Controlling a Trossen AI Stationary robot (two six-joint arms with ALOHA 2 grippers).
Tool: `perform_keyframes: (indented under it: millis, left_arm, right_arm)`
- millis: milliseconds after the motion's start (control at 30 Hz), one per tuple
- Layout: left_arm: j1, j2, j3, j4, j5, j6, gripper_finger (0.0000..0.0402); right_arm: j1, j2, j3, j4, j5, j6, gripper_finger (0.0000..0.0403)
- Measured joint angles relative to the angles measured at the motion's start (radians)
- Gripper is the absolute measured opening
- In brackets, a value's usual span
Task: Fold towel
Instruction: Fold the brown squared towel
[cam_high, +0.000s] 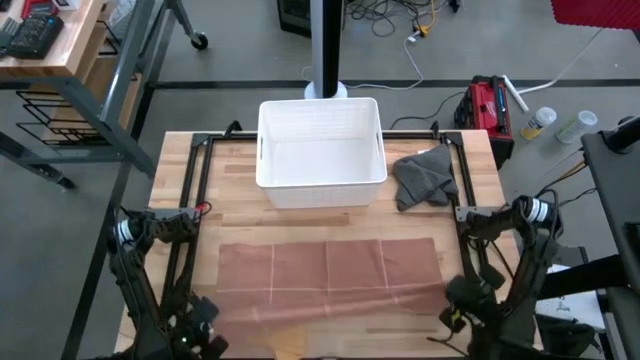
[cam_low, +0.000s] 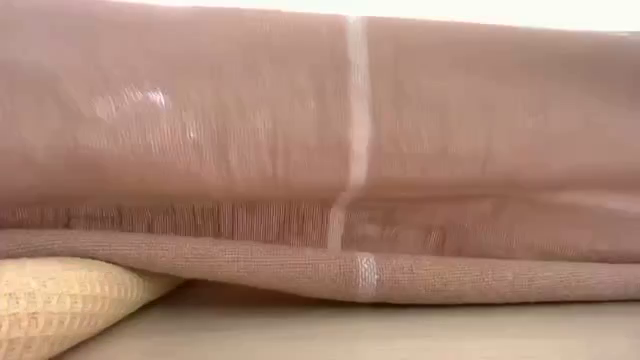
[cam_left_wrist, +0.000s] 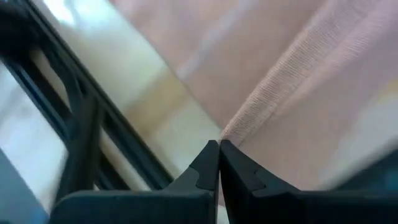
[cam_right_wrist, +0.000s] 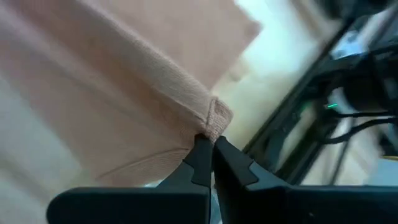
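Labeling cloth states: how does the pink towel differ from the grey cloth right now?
The pink towel lies partly lifted across the table's near half; the grey cloth sits crumpled beside the white basket. The pink towel is far larger in footprint. The left hand and right hand each pinch a near corner of the pink towel; nothing holds the grey cloth. Both rest on the table.

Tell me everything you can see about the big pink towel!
The pink towel is a wide rectangle of thin woven cloth, dusty pink with pale stripes crossing it. It lies spread on the wooden table, in front of the white basket. Its near edge is lifted and wrinkly: the left gripper pinches one near corner and the right gripper pinches the other, both shut tight on the hem. Something cream and waffle-textured peeks from underneath in the low view.
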Motion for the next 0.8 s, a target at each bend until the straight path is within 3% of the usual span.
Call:
perform_keyframes:
  millis: [100,433,800]
  left_arm:
    - [0.023,-0.003,-0.042,-0.015,-0.087,0.071,0.0]
    - [0.186,-0.023,-0.231,-0.038,-0.114,0.332,0.0]
    - [0.227,-0.04,-0.479,0.004,-0.117,0.277,0.0]
  right_arm:
    - [-0.033,0.005,-0.004,0.006,0.027,-0.04,0.0]
    - [-0.195,0.006,-0.049,-0.002,0.053,-0.214,0.0]
    - [-0.337,0.006,-0.215,0.016,0.064,-0.223,0.0]
